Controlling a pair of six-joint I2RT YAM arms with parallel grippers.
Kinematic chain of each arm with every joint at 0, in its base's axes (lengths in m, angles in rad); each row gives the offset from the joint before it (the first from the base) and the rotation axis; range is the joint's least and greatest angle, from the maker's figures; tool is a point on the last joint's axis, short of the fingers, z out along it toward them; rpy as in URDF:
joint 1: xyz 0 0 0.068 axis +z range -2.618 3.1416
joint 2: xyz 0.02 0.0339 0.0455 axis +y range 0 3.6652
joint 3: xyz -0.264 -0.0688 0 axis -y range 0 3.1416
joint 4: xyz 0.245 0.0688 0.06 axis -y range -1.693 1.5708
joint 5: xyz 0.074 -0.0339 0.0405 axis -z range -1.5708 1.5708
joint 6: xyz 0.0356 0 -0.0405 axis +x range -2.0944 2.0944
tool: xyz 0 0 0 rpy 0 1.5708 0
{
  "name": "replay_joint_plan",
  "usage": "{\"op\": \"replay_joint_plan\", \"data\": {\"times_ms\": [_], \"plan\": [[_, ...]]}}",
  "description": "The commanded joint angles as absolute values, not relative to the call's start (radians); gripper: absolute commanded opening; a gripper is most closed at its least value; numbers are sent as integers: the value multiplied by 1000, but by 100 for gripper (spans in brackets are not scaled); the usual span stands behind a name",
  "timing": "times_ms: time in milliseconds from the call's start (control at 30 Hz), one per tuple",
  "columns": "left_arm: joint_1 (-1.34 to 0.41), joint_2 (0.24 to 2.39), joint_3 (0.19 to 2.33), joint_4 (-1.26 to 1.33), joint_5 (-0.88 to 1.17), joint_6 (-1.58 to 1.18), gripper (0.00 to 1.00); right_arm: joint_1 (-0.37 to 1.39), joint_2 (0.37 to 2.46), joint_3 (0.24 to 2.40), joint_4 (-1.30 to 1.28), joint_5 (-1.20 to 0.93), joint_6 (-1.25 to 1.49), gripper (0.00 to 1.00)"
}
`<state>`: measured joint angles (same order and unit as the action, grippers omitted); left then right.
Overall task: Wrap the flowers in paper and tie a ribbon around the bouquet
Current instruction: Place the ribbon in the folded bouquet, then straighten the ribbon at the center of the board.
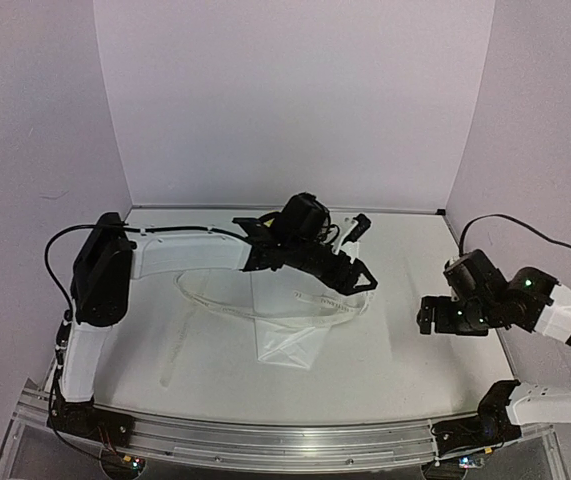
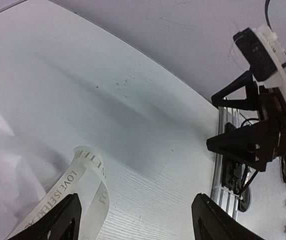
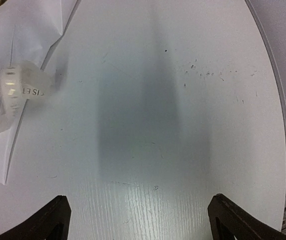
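The bouquet (image 1: 290, 340) lies near the middle of the white table (image 1: 405, 375), a cone of thin white paper whose narrow end points toward the arm bases. Its wide end runs under the left arm (image 1: 185, 258), so the blooms cannot be made out from above. The ribbon (image 1: 317, 300) crosses the bouquet's narrower half in a loose loop. One end trails off to the bouquet's left and the other curls up just past its right edge. Whether it is knotted cannot be told.

The left gripper (image 1: 360, 282) hangs over the bouquet's far right corner, above that curled end. In the left wrist view its fingers (image 2: 57, 220) stand wide apart. The lettered ribbon (image 2: 88, 172) rises in a curl just beside the inner face of one finger, and nothing is pinched between them. The paper (image 2: 2, 165) spreads out beside it.

The right gripper (image 1: 427, 315) sits well to the right of the bouquet, level with its middle and apart from it. Its wrist view shows the jaws spread wide over bare table, holding nothing. The edge of the paper (image 3: 12, 45) and a blurred curl of ribbon (image 3: 22, 85) lie off to one side.
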<state>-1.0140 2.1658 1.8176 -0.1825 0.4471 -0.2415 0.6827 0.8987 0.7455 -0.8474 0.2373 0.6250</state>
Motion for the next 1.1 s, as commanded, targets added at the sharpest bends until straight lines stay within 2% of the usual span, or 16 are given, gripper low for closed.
{"op": "replay_joint_plan", "data": {"times_ms": [0,67,167,267,333,467,633,767,967,1067], "plan": [[-956,1940,1702,-107,321,-328,83,679,1040,874,-841,185,570,98],[-941,1878,1632,-114,295,-344,86,676,1092,911,-830,170,555,98],[-910,1793,1518,-138,208,-410,86,673,1174,959,-794,105,526,98],[-835,1699,1401,-184,81,-581,77,672,1280,1040,-785,6,465,97],[-774,1633,1310,-255,-44,-702,72,672,1350,1096,-779,-88,411,93],[-669,1483,1091,-351,-161,-933,64,672,1437,1149,-745,-137,325,91],[-540,1342,892,-368,-223,-1056,69,669,1516,1200,-736,-174,277,90],[-420,1441,933,-317,-136,-906,69,667,1542,1204,-719,-163,285,89],[-345,1696,1147,-328,-112,-658,69,635,1559,1169,-675,-172,288,88],[-316,1809,1284,-326,-85,-513,66,608,1561,1152,-656,-209,302,87]]}}
